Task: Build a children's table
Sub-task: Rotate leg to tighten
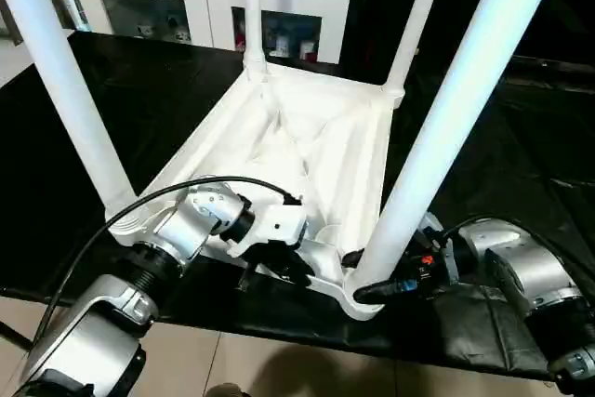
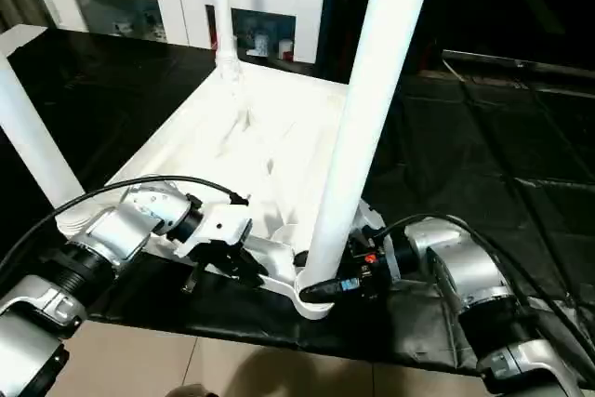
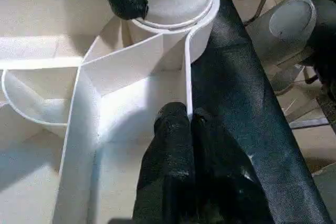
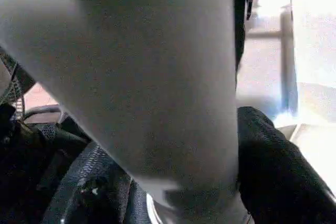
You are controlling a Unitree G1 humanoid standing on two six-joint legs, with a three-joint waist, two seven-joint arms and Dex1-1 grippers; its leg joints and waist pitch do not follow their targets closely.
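The white table top [image 1: 321, 137] lies upside down on the black-covered bench, ribbed underside up. A leg stands in each corner socket: near left leg [image 1: 65, 81], far left leg [image 1: 252, 6], far right leg [image 1: 418, 16] and near right leg [image 1: 456, 109]. My left gripper [image 3: 190, 121] is shut on the thin rim wall of the top's near edge, close to the near right socket [image 3: 178, 17]. At the base of the near right leg, just above the socket, my right gripper [image 1: 372, 281] is closed around the tube; one black finger [image 4: 273, 166] presses its side.
A white cabinet [image 1: 158, 6] with glass doors stands behind the bench. The black cover [image 1: 521, 165] stretches to the right of the table top. The bench's front edge runs just below my grippers, with tiled floor [image 1: 279, 369] beneath. A black cable [image 1: 139, 200] arcs over my left forearm.
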